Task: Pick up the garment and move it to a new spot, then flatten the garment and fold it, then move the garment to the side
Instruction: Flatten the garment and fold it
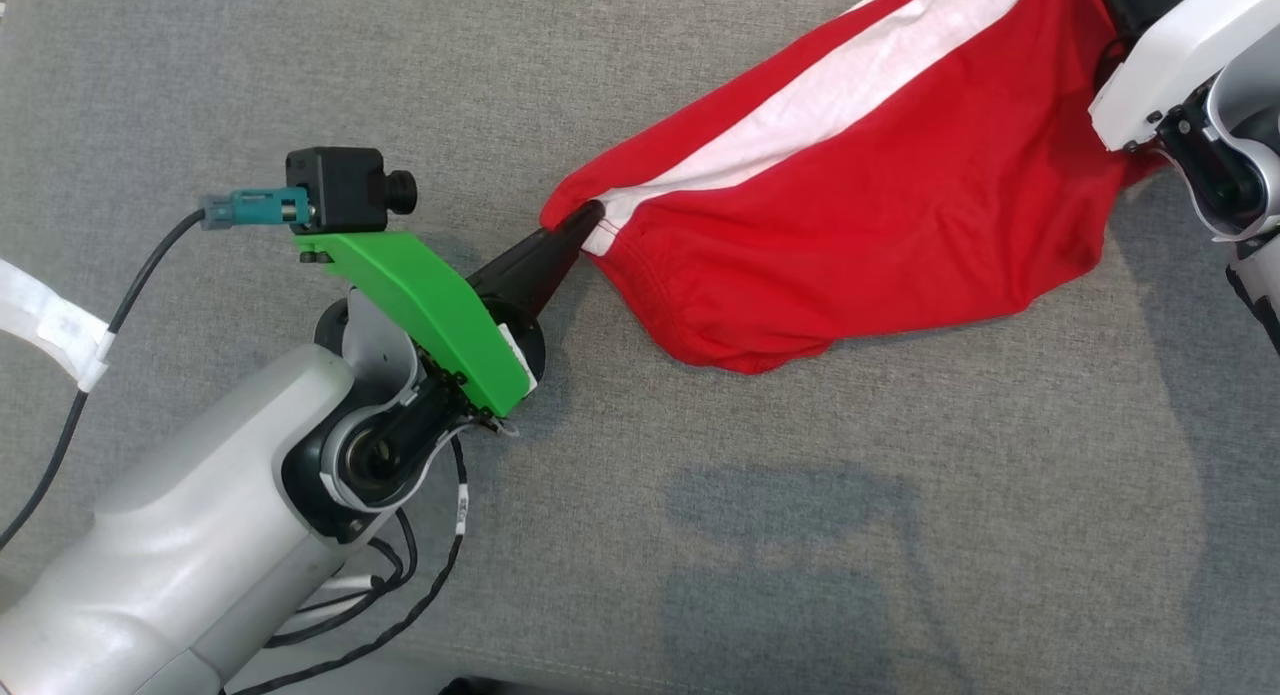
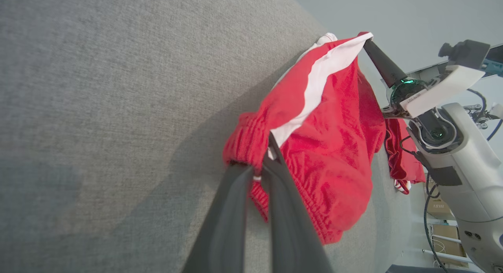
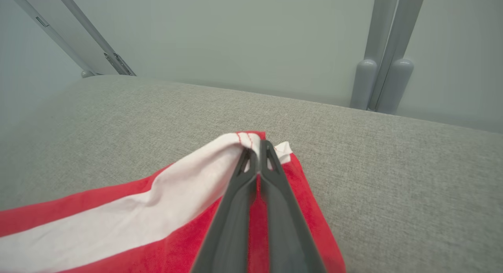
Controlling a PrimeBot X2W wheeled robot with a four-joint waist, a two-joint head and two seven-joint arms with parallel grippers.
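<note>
"Where's the garment now?"

"The red fabric shorts with the white side stripe (image 1: 850, 225) hang over the grey woven fabric surface (image 1: 800, 535), strung between the two grippers."

"Which gripper has which end?"

"The left gripper (image 1: 592, 213) has its dark fingers pinched tight on the gathered waistband, about mid-surface. The right gripper (image 3: 257, 147) is closed on the white-striped hem corner, nearer the surface's far edge."

"Does the cloth touch down?"

"The lower fold sags close to the surface; I can't tell whether it rests there."
</note>
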